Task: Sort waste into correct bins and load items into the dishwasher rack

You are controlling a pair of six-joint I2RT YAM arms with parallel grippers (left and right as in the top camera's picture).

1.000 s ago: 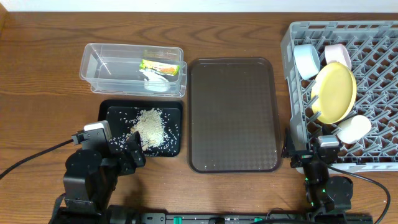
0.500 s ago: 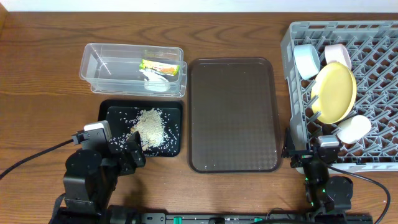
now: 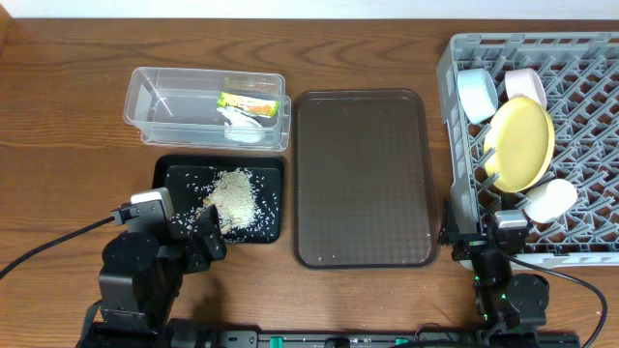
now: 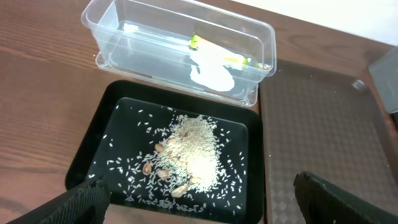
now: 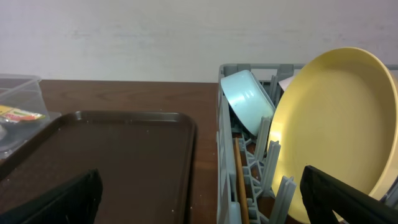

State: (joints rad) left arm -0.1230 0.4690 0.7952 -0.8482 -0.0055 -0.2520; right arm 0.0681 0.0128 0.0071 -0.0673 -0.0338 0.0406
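The clear tub (image 3: 155, 101) holds the green snack wrapper (image 3: 248, 102) and the crumpled clear wrapper (image 3: 240, 122); both show in the left wrist view, the green one (image 4: 219, 57) and the clear one (image 4: 211, 74). The black tray (image 3: 162, 176) holds a pile of white rice (image 3: 232, 196), also seen in the left wrist view (image 4: 194, 146). The grey rack (image 3: 580, 116) holds the yellow plate (image 3: 522, 143), light-blue bowl (image 3: 476, 94), pale pink bowl (image 3: 525, 82) and white cup (image 3: 549, 200). A wooden chopstick (image 5: 239, 180) lies inside the rack's left wall. My left gripper (image 4: 205, 211) is open over the black tray's near edge. My right gripper (image 5: 202, 208) is open and empty beside the rack.
A large dark-brown serving tray (image 3: 363, 179) lies between the bins and the rack, with nothing on it. Several brownish bits (image 4: 163, 171) lie among the rice. Both arms are raised at the table's front edge. The rack's left wall (image 5: 227, 155) stands close to my right gripper.
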